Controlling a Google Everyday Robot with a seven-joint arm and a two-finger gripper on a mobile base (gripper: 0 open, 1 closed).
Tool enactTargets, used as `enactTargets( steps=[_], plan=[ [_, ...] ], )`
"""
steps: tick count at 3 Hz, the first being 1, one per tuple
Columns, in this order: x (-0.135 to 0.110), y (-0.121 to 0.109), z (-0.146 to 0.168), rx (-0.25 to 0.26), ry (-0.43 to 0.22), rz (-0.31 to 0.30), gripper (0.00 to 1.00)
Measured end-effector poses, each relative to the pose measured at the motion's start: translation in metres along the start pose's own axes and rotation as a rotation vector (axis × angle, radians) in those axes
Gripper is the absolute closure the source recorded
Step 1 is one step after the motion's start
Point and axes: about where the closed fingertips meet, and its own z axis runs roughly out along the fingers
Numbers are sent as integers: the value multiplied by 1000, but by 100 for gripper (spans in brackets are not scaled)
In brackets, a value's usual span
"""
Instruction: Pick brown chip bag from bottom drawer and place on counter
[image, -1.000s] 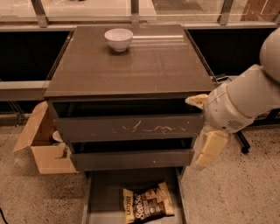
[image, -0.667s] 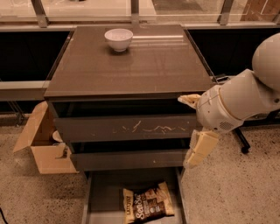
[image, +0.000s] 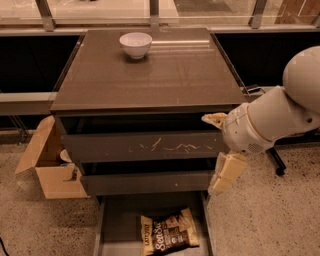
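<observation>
- brown chip bag (image: 169, 233) flat in open bottom drawer (image: 120, 222), lower centre; unmoved.
- gripper (image: 218, 149) right of centre, beside cabinet (image: 145, 148) front, fingers spread wide, empty; shifted leftward since a second ago.
- drawer's near end cut off below.

The table (image: 165, 75) top is glossy, smooth grey-brown and mirrors window light beside the glazed white bowl (image: 135, 44). The upper drawer front (image: 145, 147) is matt with pale scratches. The brown chip bag (image: 169, 232) is crinkly with a slight sheen and lies on the flat, matt floor of the bottom drawer (image: 120, 220). The hand (image: 222, 146), right of the drawers, has smooth cream plastic-looking fingers (image: 227, 172) spread apart. At left is a matt cardboard box (image: 55, 182).
</observation>
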Motion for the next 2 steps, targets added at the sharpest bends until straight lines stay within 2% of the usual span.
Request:
enactTargets(
  steps=[1, 2],
  plan=[
    [26, 11, 44, -29, 3, -24, 0],
    [56, 30, 106, -54, -4, -46, 0]
  ],
)
